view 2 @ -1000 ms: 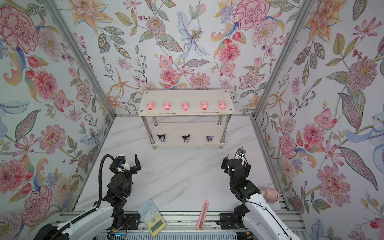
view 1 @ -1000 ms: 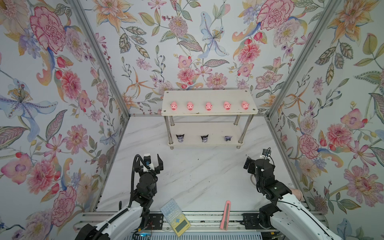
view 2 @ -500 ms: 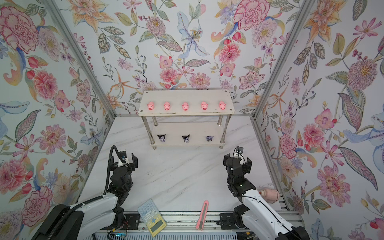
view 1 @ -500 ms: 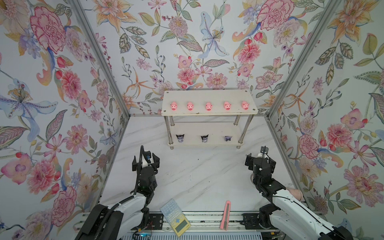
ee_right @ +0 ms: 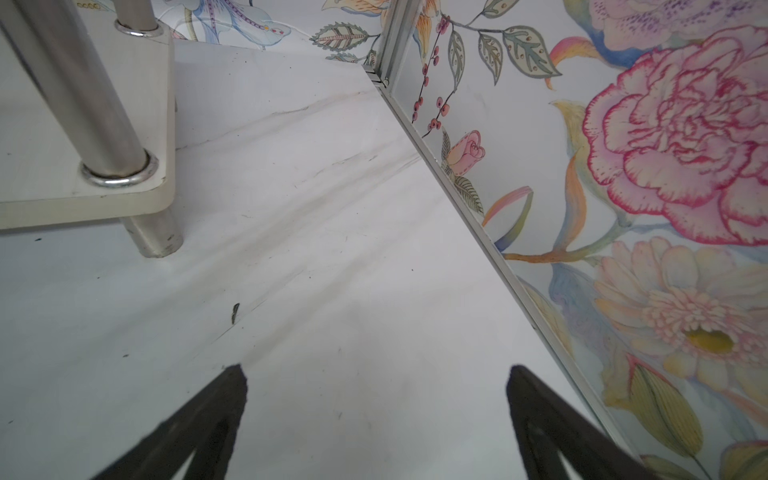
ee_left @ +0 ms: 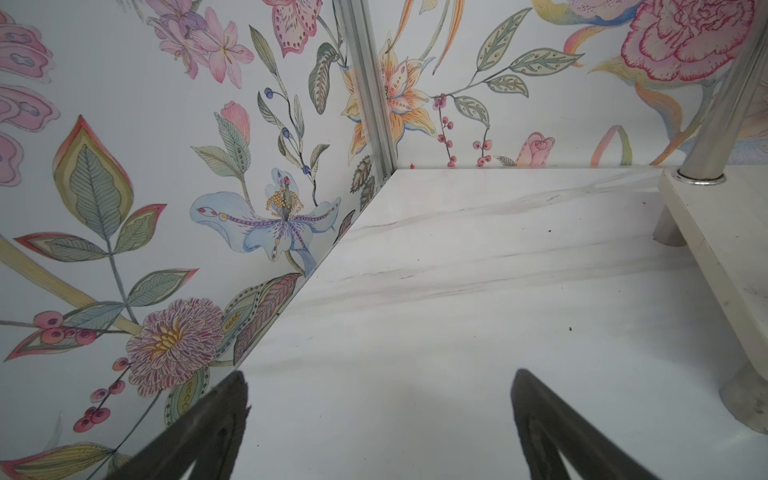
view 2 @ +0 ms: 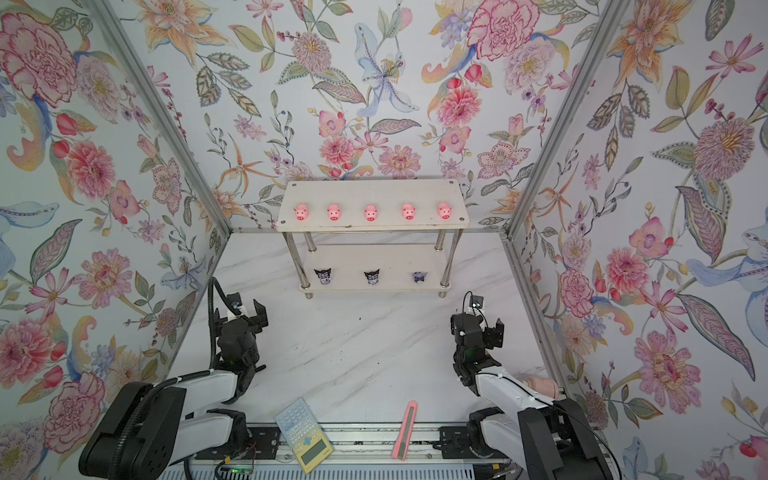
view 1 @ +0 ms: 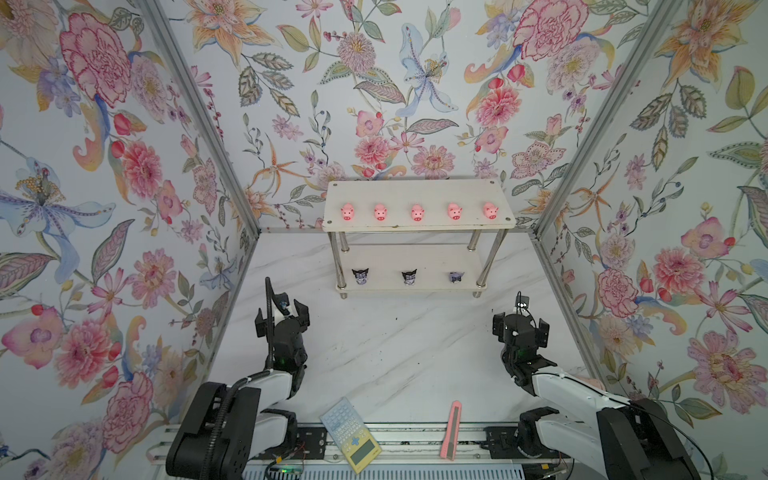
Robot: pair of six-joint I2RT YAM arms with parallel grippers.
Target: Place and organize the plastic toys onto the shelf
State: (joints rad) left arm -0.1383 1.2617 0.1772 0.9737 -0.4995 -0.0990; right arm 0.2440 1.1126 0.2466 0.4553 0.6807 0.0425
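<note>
Neatly, pigs [view 1: 417, 212] line shelf [view 1: 415, 192] top, dark figurines [view 1: 409, 277] below; left gripper [view 1: 282, 311], right gripper [view 1: 519, 323] both spread wide, empty, near table [view 1: 395, 357].

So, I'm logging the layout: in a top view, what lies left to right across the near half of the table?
Left hand, calculator, knife, right hand.

light: you had bright, even, diffuse light from above.
shadows: soft and faint, mostly under the shelf [view 1: 415, 193] top board.
glare: mild sheen on the chrome legs [ee_right: 79, 91].
focus: your wrist views blurred the near fingers [ee_left: 226, 399]; edges stretched.
</note>
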